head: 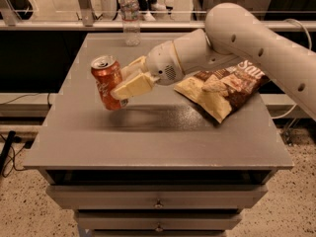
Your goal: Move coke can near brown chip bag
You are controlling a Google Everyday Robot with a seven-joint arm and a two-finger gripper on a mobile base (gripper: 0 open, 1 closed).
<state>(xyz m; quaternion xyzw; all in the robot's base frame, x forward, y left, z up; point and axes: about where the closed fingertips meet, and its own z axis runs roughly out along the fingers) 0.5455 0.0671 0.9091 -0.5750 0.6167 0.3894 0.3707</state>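
Observation:
The coke can [107, 82], red-orange with a silver top, is tilted slightly and held above the grey table [148, 137], left of centre. My gripper [127, 79] is shut on the can from its right side, with cream fingers [132, 86] wrapped around it. The brown chip bag [223, 88], dark brown and cream-yellow with white lettering, lies on the table's right side, partly behind my arm. The can is well to the left of the bag.
A clear plastic water bottle [130, 15] stands at the table's back edge. The table has drawers [158, 200] below its front edge. A railing and floor lie behind; cables run on the floor at left.

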